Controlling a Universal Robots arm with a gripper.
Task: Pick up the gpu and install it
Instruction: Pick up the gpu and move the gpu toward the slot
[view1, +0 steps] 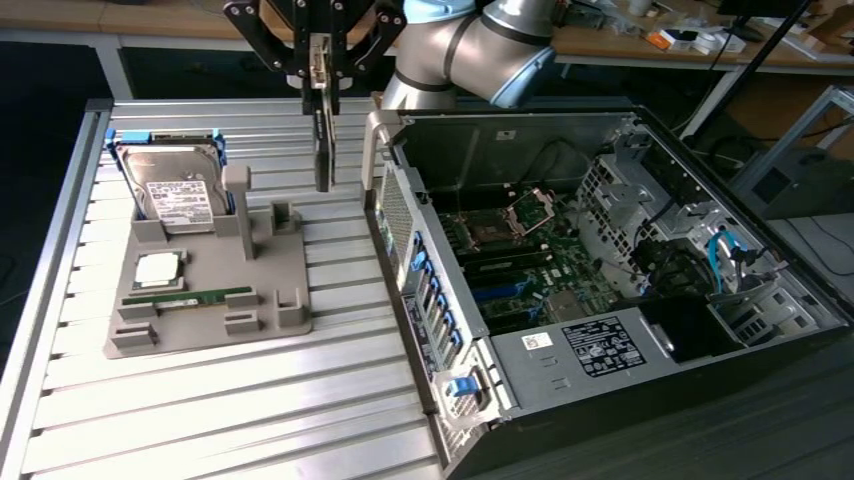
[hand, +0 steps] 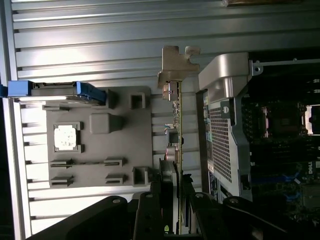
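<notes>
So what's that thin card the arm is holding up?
The gpu is a thin, flat, dark card with a silver metal end bracket. It hangs on edge, clamped at its upper end by the gripper alone, in the air between the grey parts tray and the open computer case, seemingly touching neither.

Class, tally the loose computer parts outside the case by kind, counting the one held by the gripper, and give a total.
Hard drive: 1
Processor chip: 1
Memory stick: 1
gpu, held by the gripper: 1
Total: 4
</notes>
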